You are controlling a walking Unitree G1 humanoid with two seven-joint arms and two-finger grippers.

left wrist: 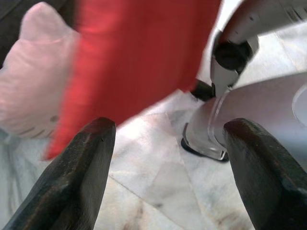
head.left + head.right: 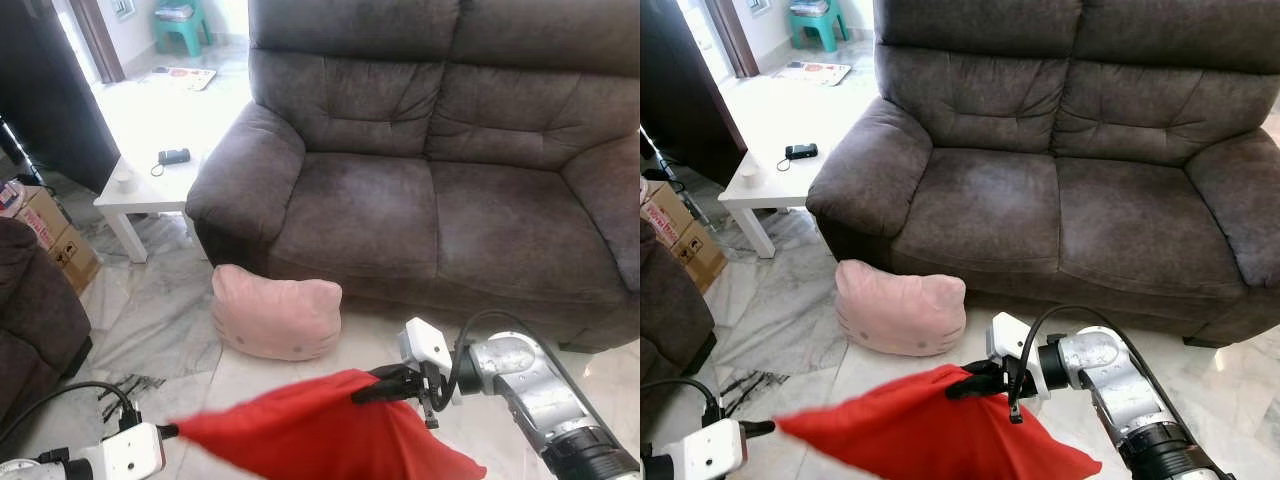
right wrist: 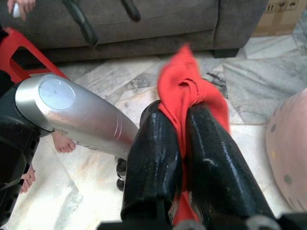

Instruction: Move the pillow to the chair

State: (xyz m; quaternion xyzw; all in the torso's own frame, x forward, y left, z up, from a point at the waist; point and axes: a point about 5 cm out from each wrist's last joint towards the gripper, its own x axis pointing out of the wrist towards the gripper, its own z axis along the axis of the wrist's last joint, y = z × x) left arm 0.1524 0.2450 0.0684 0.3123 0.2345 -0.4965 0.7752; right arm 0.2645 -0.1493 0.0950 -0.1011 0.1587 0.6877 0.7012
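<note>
The right gripper [image 2: 375, 388] is hanging low over the marble floor [image 2: 170, 310] in front of the brown sofa [image 2: 440, 170], its jaws pinching the upper edge of a red cloth [image 2: 310, 430]; in the right wrist view the two black fingers [image 3: 158, 167] are pressing together with a fold of the cloth squeezed between them. The cloth is stretching leftward from that grip toward the left gripper [image 1: 163, 158], whose white wrist housing is sitting at the lower left of the head views. In the left wrist view the left jaws are standing spread wide, with floor and part of the silver right arm between the two dark fingers [image 1: 76, 177] and the cloth passing beyond their tips, blurred. Whether they are touching the cloth cannot be told. The pink cat-face pillow [image 2: 275, 315] is lying on the floor, just in front of the sofa's base below its left armrest and beyond the cloth; neither gripper is touching it. A white side table [image 2: 150, 150] is standing to the left of the sofa, carrying a small dark device [image 2: 174, 156] and a white cup [image 2: 123, 180]. A dark armchair [image 2: 35, 310] is showing at the left edge, with cardboard boxes [image 2: 50, 235] behind it. A person's bare feet [image 3: 62, 142] are visible on the floor in the right wrist view.
</note>
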